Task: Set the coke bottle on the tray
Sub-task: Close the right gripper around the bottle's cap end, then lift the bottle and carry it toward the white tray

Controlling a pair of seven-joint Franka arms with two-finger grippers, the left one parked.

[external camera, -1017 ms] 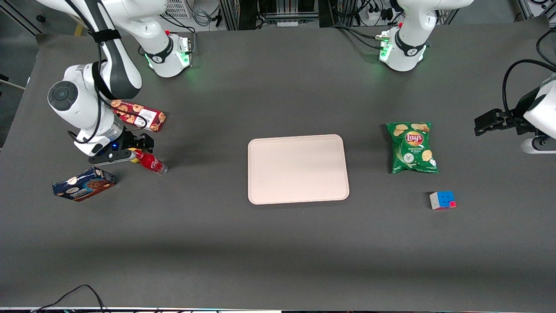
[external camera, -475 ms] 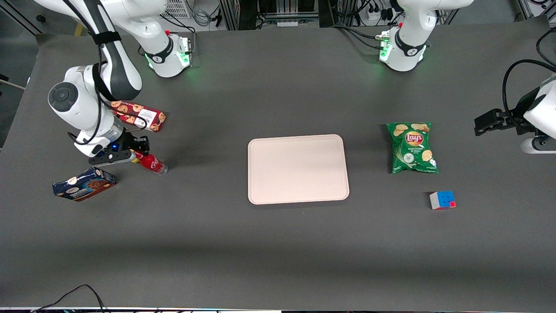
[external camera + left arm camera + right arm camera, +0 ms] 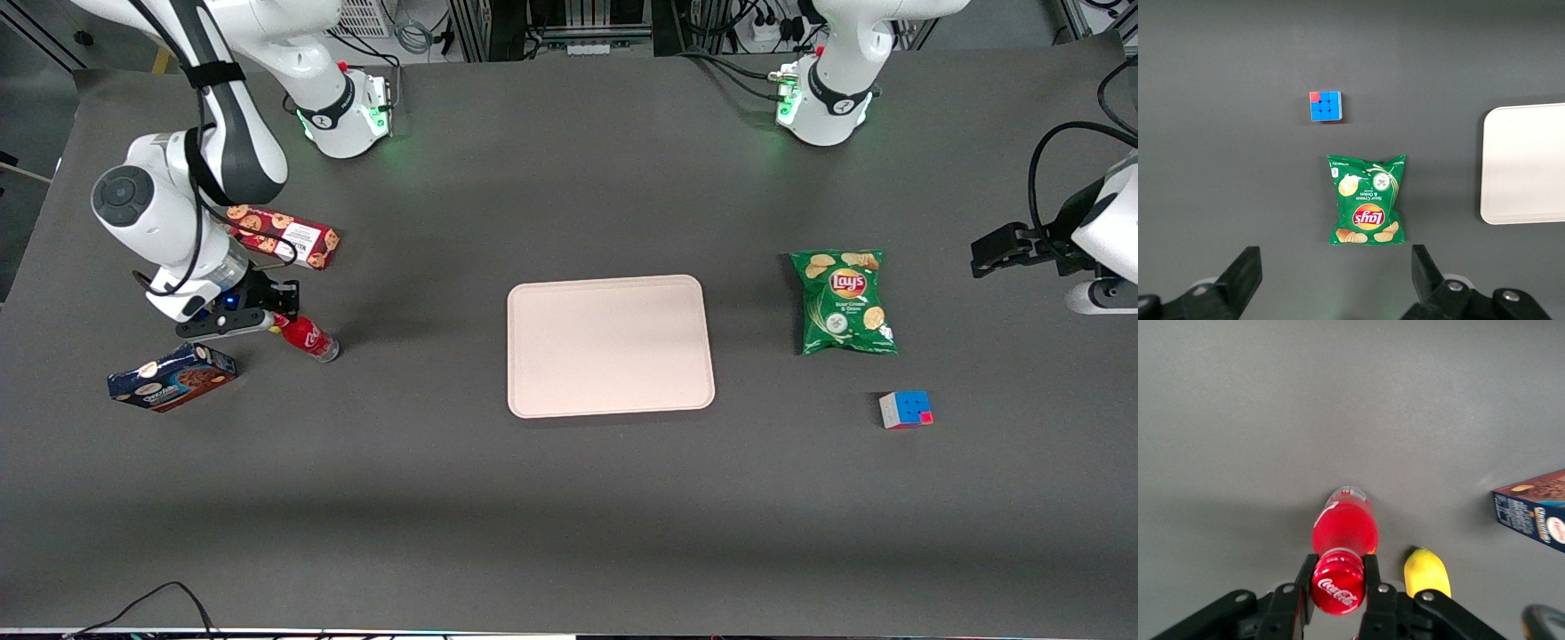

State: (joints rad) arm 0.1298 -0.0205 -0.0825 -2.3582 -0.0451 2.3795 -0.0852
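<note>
The coke bottle is a small red bottle that stands upright on the table. My right gripper is shut on its capped top. In the right wrist view the red cap with white script sits squeezed between the gripper's two black fingers, and the red body of the bottle points down at the grey table. The pale pinkish-beige tray lies flat at the table's middle with nothing on it, well apart from the bottle. An edge of the tray shows in the left wrist view.
A yellow lemon-like lump lies beside the bottle. A blue biscuit box is nearer the front camera than the gripper, a red cookie box farther. A green Lay's bag and a colour cube lie toward the parked arm's end.
My right wrist has barely moved. The fingers have closed on the cap.
</note>
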